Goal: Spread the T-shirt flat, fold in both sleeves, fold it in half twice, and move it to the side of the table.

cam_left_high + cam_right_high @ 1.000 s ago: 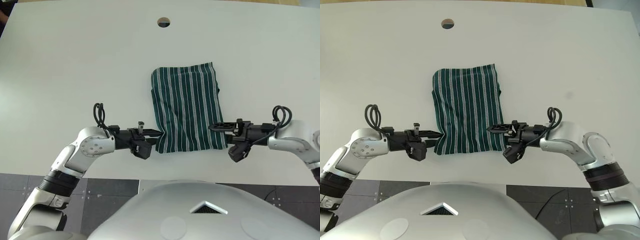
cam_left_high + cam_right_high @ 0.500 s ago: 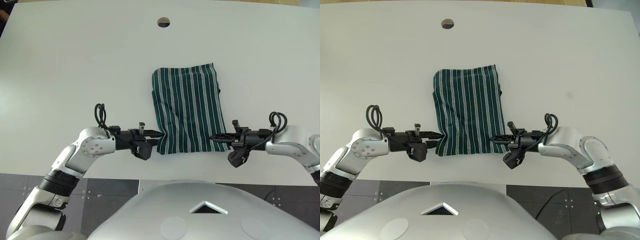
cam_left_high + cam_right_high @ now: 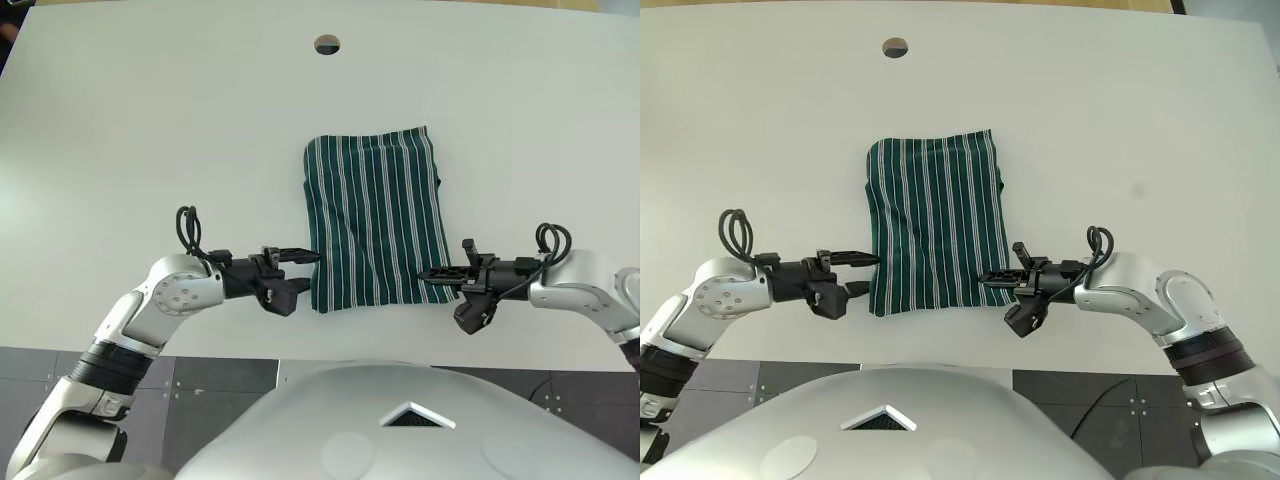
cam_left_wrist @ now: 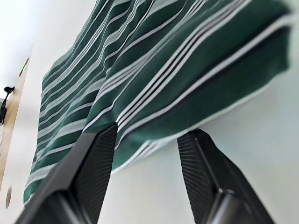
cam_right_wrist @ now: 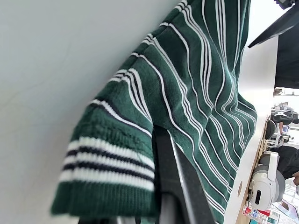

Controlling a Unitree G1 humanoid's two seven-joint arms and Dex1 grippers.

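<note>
The green T-shirt with white stripes lies folded into a rectangle in the middle of the white table. My left gripper stands open at the shirt's near left corner. In the left wrist view its two black fingers sit apart, with the shirt's edge just ahead of them. My right gripper is at the near right corner, shut on the shirt. The right wrist view shows the striped hem draped against one finger.
A round hole sits in the tabletop at the far side. The table's near edge runs just behind both grippers, with dark floor tiles beyond it. Bare tabletop spreads to the left and right of the shirt.
My left gripper has opened and drawn back slightly from the near left corner. My right gripper has shut on the shirt.
</note>
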